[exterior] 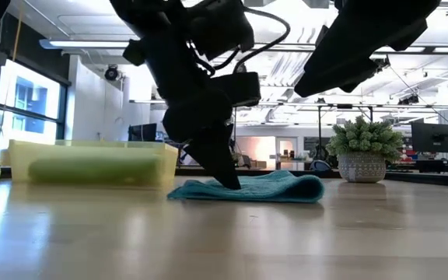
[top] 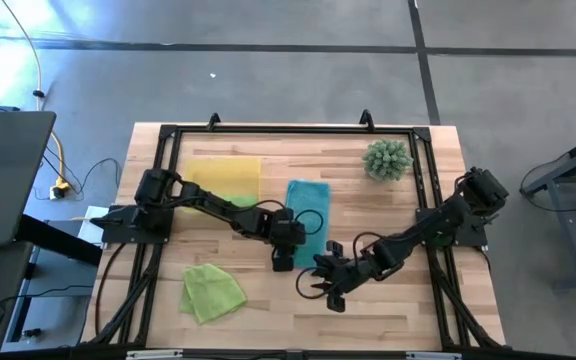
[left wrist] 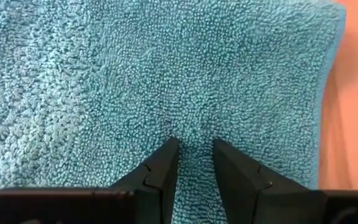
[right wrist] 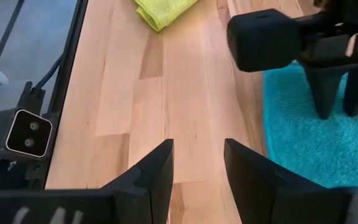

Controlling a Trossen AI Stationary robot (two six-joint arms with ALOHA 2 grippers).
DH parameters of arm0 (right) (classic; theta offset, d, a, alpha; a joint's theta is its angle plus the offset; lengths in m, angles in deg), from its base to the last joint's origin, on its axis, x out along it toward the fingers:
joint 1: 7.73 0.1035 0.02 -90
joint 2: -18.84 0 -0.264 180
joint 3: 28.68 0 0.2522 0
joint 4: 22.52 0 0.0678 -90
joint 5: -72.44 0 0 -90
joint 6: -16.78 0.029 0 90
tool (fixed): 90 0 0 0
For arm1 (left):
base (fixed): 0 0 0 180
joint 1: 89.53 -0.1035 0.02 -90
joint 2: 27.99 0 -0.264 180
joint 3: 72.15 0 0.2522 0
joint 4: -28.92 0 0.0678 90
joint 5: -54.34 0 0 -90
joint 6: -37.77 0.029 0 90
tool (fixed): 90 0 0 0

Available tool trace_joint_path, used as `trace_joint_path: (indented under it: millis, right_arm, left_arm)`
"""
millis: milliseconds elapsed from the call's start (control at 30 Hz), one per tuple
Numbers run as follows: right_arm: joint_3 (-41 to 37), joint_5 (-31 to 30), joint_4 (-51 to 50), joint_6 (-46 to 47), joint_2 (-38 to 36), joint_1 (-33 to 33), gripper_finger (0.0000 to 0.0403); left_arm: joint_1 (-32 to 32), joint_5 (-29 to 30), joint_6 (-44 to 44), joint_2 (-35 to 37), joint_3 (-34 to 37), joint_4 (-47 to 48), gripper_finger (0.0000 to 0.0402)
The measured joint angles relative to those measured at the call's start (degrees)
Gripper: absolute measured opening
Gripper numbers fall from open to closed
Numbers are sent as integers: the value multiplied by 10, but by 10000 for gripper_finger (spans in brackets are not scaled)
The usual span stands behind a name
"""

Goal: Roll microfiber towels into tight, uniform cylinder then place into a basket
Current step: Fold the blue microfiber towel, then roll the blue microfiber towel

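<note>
A teal towel [top: 309,205] lies spread on the table's middle. My left gripper [top: 284,260] stands on the towel's near end with its fingers a little apart. My right gripper [top: 320,288] hovers open above bare wood, to the right of and nearer than the left one, with nothing between its fingers [right wrist: 197,144]. At the far left stands the yellow basket [top: 223,170], and inside it lies a rolled lime green towel [exterior: 92,169]. A second lime green towel [top: 211,292] lies crumpled on the table at the near left. My left gripper touches the teal towel's upper face near its near end [left wrist: 191,127] with both fingertips [left wrist: 166,149], which are set apart with pile showing between them. The fingers slant down from above [exterior: 225,175]. The towel lies on the table, slightly humped beside them [exterior: 286,180].
A spiky green plant in a pot [top: 386,158] stands at the far right. A black frame [top: 168,135] runs round the table's working area. Bare wood [top: 388,310] lies at the near right and between the two loose towels.
</note>
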Motion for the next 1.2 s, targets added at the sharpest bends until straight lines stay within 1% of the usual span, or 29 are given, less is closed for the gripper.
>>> trace_joint_path:
  millis: [167, 333, 400, 500, 667, 733, 833, 900, 933, 1067, 1200]
  right_arm:
    - [0, 0, 0, 0, 0, 0, 133]
    - [0, 0, 1, 0, 0, 0, 133]
    - [0, -3, 2, -2, 0, 0, 133]
    - [0, -12, 9, -2, 0, -4, 133]
    - [0, -13, 16, 1, 0, -5, 133]
    - [0, -13, 16, 0, 0, -5, 133]
    - [0, -14, 20, 0, 0, -7, 133]
    - [0, -16, 17, -2, 0, -12, 133]
    - [0, -7, 8, -2, 0, -16, 133]
    - [0, 62, -34, -10, 0, -26, 138]
    - [0, 144, -56, -55, -3, -35, 156]
  left_arm:
    - [8, 0, 0, 31, -14, 1, 94]
    - [35, -31, 0, 61, -16, 33, 94]
    - [49, -32, 9, 67, -16, 50, 94]
    - [66, -31, 47, 67, -12, 94, 94]
    - [79, -24, 142, 58, 6, 124, 94]
    - [80, -5, 189, 58, 11, 106, 94]
    - [79, 36, 256, 58, 14, 111, 94]
    - [79, 44, 288, 58, 13, 116, 94]
    - [79, 45, 299, 58, 13, 124, 94]
    - [80, 45, 346, 58, 13, 158, 97]
    - [81, 55, 358, 58, 13, 163, 103]
